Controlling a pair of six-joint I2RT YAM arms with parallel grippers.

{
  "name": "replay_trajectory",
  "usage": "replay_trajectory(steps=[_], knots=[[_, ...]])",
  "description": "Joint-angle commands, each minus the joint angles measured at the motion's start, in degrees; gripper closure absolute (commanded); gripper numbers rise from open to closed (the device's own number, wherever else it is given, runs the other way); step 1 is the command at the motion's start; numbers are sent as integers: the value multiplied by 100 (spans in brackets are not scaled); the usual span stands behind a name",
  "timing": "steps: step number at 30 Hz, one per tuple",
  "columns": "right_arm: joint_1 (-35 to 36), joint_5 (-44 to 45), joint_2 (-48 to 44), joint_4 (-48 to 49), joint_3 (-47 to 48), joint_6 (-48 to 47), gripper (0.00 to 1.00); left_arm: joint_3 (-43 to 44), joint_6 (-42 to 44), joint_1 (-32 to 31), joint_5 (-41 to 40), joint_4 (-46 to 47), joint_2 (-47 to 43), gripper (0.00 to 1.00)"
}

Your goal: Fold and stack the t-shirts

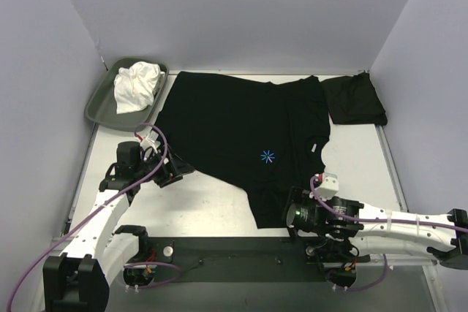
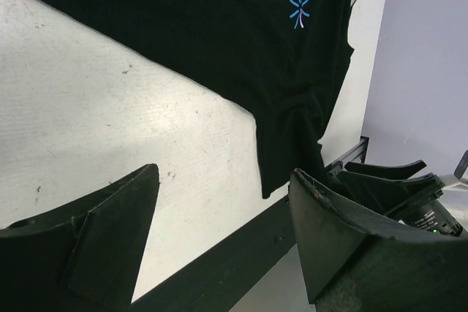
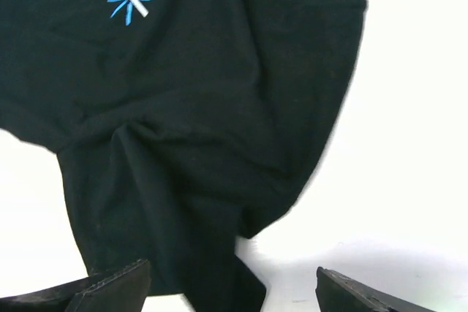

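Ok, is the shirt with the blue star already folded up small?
No, the shirt with the blue star lies spread wide across the table, with only its near corner bunched up.

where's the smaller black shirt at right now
In the top view, the smaller bunched-up black cloth t-shirt lies at the far right corner of the white table, right beside the spread black t-shirt with the blue star mark.

Right arm (image 1: 380, 218) probably hides one t-shirt (image 1: 234, 129) corner.
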Motion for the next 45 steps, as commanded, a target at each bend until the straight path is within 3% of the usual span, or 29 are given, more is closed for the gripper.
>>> replay_trajectory(steps=[1, 6, 13, 16, 19, 22, 30, 40, 45], knots=[[-17, 537, 276, -1227, 205, 490, 0, -10, 63, 27, 106, 251, -13, 19], [0, 881, 1093, -1106, 1022, -159, 0, -10, 63, 27, 80, 259, -22, 19], [-70, 626, 2323, 397, 1779, -1654, 0, 103, 20, 36, 80, 294, 21, 19], [-271, 670, 2886, 845, 2008, -2118, 0, 532, 177, 27, -130, 75, 285, 19], [-1096, 337, 3010, 1678, 1895, -2802, 0, 1015, 125, 10, -175, 74, 697, 19], [-2379, -471, 2923, 2672, 1683, -3462, 0, 1726, 72, -52, -377, 163, 1303, 19], [-4462, -1078, 3660, 3112, 2113, -4230, 0, 3706, 678, -350, -579, -425, 3887, 21], [-5088, -2230, 5022, 3650, 2509, -4371, 0, 4655, 520, -517, -1010, -610, 5829, 25], [-5238, -2537, 5629, 3694, 2860, -4450, 0, 4841, 468, -588, -1072, -567, 6226, 26]])
